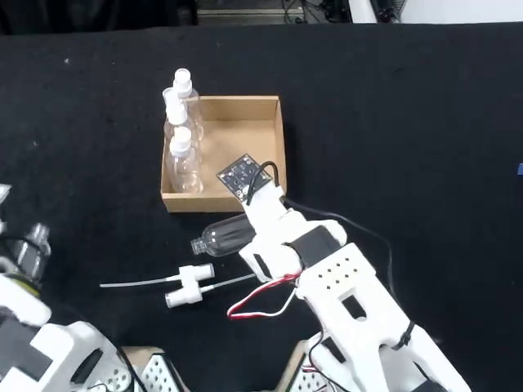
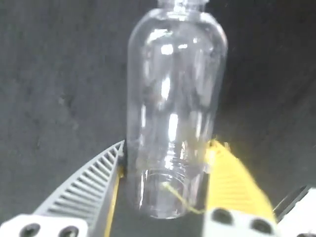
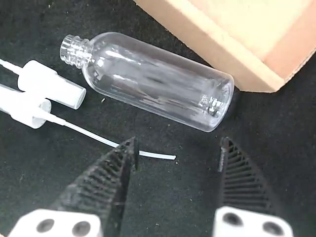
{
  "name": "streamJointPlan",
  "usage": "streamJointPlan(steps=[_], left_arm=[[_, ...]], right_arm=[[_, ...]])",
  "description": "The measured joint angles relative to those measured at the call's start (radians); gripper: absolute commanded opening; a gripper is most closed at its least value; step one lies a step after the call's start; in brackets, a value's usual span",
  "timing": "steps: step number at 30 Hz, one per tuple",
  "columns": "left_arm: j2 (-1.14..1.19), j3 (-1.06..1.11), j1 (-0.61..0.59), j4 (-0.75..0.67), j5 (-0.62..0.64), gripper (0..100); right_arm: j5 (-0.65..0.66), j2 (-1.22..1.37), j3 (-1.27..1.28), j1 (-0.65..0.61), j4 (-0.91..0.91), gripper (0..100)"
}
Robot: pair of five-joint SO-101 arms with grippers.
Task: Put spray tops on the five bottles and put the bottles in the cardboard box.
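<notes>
Three capped bottles (image 1: 181,139) are stood in the cardboard box (image 1: 245,100) — left uncapped are a loose bottle (image 2: 173,98), between the left gripper's opening fingers, and a lying bottle (image 3: 153,81) beneath the spread right gripper (image 3: 175,153).

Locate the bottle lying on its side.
In the high view the bottle lies on the table beside the near wall of the cardboard box, just ahead of the open right gripper, neck toward the two spray tops.

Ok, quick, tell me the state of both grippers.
Left gripper: opening around a capless bottle.
Right gripper: open, holding nothing, next to the lying bottle.
</notes>
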Motion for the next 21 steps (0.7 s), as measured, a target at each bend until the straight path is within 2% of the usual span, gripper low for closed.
streamJointPlan(steps=[6,14,21], left_arm=[[0.000,0.000,-0.032,0.000,-0.087,33],[0.000,0.000,0.051,-0.005,-0.092,33],[0.000,0.044,0.095,-0.210,-0.092,34]], right_arm=[[0.000,0.000,0.000,0.000,0.000,23.3],[0.000,0.000,0.000,0.000,0.000,23.3],[0.000,0.000,0.000,0.000,0.000,23.3]])
